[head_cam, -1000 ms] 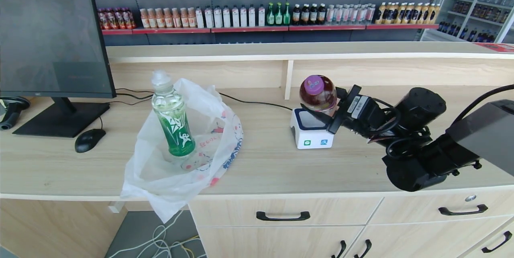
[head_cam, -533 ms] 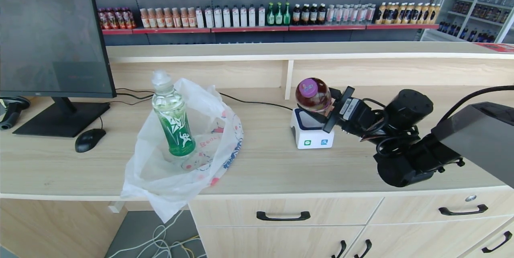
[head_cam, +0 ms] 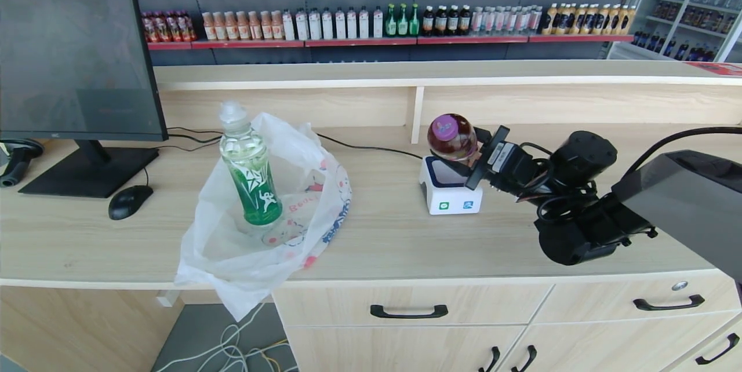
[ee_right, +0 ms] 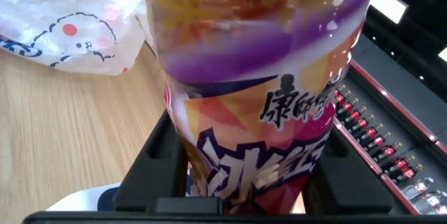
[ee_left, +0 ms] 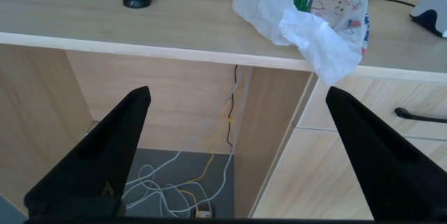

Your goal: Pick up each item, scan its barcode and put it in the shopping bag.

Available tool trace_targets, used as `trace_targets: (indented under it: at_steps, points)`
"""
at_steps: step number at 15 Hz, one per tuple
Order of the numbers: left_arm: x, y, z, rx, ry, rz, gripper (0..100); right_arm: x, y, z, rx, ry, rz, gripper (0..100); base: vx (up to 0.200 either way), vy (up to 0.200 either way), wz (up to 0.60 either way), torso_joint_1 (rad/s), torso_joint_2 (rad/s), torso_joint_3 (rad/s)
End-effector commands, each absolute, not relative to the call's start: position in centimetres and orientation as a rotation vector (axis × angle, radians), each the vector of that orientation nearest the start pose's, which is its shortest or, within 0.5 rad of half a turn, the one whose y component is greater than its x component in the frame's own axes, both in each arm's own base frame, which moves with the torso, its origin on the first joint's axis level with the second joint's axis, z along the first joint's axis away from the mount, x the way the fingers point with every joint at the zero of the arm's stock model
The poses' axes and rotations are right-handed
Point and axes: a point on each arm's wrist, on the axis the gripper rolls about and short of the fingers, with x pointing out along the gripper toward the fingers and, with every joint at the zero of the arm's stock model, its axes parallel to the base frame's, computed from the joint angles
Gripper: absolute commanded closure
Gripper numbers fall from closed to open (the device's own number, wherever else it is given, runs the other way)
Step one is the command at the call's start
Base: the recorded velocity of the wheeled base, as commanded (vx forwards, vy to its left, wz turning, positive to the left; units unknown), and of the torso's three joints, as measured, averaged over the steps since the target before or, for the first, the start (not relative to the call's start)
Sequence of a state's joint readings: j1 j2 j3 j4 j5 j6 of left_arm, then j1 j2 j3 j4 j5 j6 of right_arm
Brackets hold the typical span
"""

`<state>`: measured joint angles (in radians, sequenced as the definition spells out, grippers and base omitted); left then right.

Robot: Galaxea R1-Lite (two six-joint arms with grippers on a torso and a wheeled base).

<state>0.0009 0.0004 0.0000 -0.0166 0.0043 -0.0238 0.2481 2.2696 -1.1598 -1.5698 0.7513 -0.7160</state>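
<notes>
A dark tea bottle with a purple cap (head_cam: 452, 136) lies tilted just above the white barcode scanner (head_cam: 449, 191), with my right gripper (head_cam: 465, 156) shut on its body. In the right wrist view the bottle's purple label (ee_right: 258, 77) sits between the black fingers (ee_right: 150, 168). A green-labelled bottle (head_cam: 249, 169) stands upright inside the open white shopping bag (head_cam: 301, 210), left of the scanner. My left gripper (ee_left: 234, 161) hangs open below the counter's front edge, holding nothing, with the bag (ee_left: 307, 35) draped over the edge above it.
A monitor (head_cam: 75, 65) on its stand and a black mouse (head_cam: 128, 201) sit at the counter's left. A cable (head_cam: 365, 148) runs behind the bag to the scanner. A raised wooden ledge (head_cam: 440, 79) borders the back. Drawers with black handles (head_cam: 408, 311) are below.
My right arm has moved a little left and farther over the counter, carrying the purple-capped bottle closer over the scanner. The bag and green bottle have not moved.
</notes>
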Motion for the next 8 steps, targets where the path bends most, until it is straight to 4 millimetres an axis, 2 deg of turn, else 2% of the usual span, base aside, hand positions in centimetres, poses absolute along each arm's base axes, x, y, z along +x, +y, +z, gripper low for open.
trace_targets:
  at_steps: [1,8]
  points:
    - [-2.27,0.01,7.72,-0.025,-0.015,0.006,0,40.94,11.5,15.01,-0.766,-0.799,0.766,100,0.0,0.0,0.0,0.0,0.0,0.0]
    - [-2.27,0.01,7.72,-0.026,-0.015,0.006,0,40.95,11.57,14.81,-0.766,-0.794,0.768,100,0.0,0.0,0.0,0.0,0.0,0.0]
